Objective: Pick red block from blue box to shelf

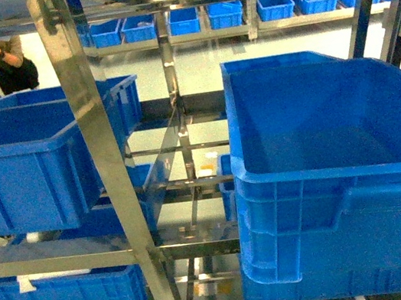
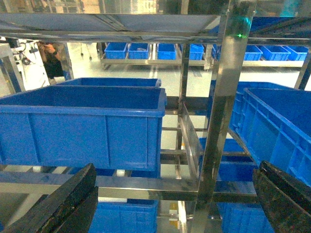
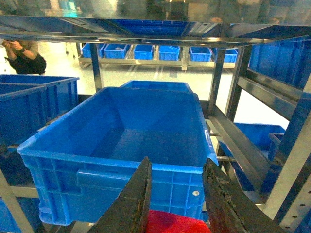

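The red block shows at the bottom edge of the right wrist view, held between the dark fingers of my right gripper, which is shut on it. The gripper hangs just in front of the shelf, facing a blue ribbed crate on one tier. My left gripper is open, its fingers wide apart with nothing between them, facing a steel upright of the shelf. The blue box is in view. Neither gripper shows in the head view.
Blue crates fill the shelf: one large at right, one at left, others on lower tiers. A person stands behind at far left. More crates line a far rack.
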Robot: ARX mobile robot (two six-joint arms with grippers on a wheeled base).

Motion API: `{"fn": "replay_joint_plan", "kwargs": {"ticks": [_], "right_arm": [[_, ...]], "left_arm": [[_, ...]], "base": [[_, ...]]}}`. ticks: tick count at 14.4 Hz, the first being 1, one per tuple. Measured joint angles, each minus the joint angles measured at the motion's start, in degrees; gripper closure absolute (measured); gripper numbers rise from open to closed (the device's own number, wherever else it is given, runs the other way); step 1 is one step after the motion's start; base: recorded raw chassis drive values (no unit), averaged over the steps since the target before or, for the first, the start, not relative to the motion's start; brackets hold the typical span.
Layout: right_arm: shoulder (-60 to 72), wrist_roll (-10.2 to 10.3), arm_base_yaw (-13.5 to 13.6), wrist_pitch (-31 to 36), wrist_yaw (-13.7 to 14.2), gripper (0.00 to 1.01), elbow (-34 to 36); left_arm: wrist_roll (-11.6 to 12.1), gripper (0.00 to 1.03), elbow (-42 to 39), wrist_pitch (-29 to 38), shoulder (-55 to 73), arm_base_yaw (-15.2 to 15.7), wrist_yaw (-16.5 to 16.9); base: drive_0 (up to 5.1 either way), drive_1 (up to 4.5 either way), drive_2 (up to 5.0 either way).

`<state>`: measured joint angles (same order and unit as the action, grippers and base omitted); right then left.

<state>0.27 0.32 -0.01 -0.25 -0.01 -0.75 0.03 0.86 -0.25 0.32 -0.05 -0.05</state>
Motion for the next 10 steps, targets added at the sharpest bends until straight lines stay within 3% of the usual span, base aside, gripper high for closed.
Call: {"fn": "replay_joint_plan", "kwargs": {"ticks": [10], "right_arm": [[-0.02, 0.00, 0.00, 0.00, 0.00, 0.74, 0.00]], "left_arm": [[0.00, 0.05, 0.00, 0.00, 0.00, 0.00, 0.00]], "base": [[0.0, 0.00, 0.0]]}}
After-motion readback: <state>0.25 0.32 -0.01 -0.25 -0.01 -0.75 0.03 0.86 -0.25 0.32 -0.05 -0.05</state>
